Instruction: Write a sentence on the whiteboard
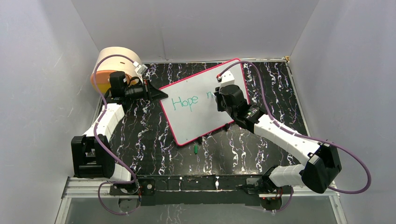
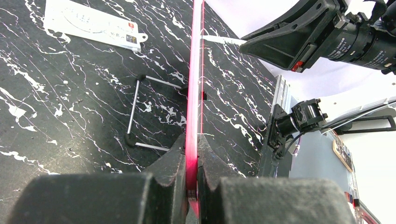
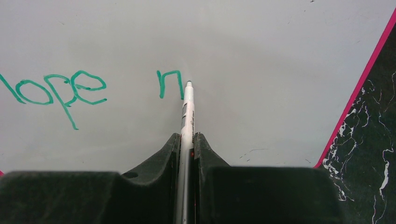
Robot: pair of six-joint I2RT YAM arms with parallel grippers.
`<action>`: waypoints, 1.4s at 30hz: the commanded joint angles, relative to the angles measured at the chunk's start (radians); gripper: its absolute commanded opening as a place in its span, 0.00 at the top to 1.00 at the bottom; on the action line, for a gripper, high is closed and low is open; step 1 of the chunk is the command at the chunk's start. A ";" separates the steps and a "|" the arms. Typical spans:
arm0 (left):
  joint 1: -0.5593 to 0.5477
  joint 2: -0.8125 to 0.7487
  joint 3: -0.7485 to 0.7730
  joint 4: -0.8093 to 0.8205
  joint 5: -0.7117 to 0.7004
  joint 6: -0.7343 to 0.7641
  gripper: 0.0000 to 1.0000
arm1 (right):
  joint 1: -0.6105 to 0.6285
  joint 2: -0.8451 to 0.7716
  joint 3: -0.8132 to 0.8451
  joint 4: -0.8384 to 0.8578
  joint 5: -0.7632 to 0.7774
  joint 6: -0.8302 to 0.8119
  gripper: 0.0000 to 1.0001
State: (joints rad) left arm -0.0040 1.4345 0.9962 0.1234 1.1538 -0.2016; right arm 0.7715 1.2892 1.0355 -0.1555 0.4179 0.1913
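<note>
Teal sentence [image 3: 60, 91] reads "Hope n" on whiteboard [image 1: 198, 123], mid table [image 1: 261, 140]. Your L claw [image 2: 191, 158] clamps its pink rim. R claw [image 3: 187, 140] grips pen [image 3: 188, 109], tip by "n". Tan round tub [image 1: 114, 63] far left, contents unseen.

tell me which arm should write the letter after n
Right. The right gripper is shut on the pen, tip beside the n on the whiteboard; the left gripper is clamped on its rim.

White link shells [image 1: 280, 133], black joint housings [image 1: 91, 156], purple cables [image 1: 370, 176]; right hand [image 3: 187, 140] matte black, wedge-tipped.
</note>
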 commanded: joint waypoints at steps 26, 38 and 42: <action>-0.050 0.041 -0.018 -0.092 -0.099 0.116 1.00 | -0.029 -0.017 -0.003 0.109 0.055 -0.020 1.00; -0.051 0.043 -0.018 -0.094 -0.100 0.117 1.00 | -0.029 -0.009 0.003 0.117 -0.017 -0.032 1.00; -0.051 0.043 -0.018 -0.094 -0.102 0.117 1.00 | -0.028 -0.010 0.004 0.092 -0.038 -0.029 1.00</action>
State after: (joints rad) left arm -0.0051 1.4364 0.9997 0.1173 1.1515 -0.1989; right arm 0.7460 1.2892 1.0317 -0.1013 0.4301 0.1684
